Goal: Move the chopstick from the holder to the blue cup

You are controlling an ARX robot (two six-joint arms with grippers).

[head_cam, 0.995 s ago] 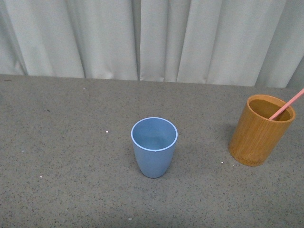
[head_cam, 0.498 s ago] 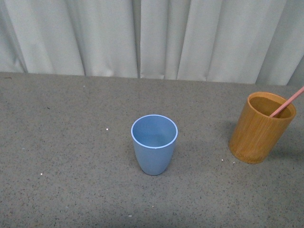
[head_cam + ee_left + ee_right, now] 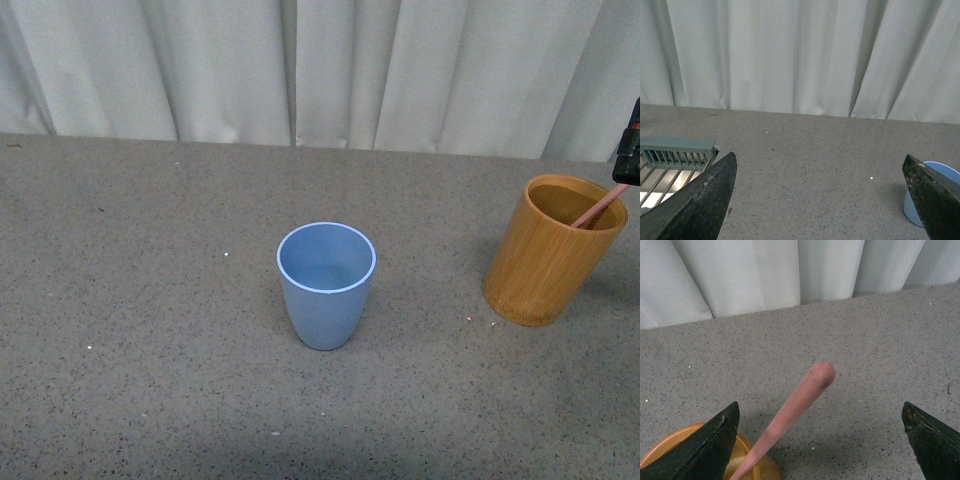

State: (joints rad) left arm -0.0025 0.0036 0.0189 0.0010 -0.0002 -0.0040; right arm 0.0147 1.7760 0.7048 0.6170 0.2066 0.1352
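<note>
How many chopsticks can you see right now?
1: a pink chopstick leaning in the round orange-brown wooden holder, right of the blue plastic cup. Others could be hidden inside the holder.

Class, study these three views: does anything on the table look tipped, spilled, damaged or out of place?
Nothing stands out. The blue cup stands upright and empty; the wooden holder is upright too, its pink chopstick leaning on the rim, as expected.
</note>
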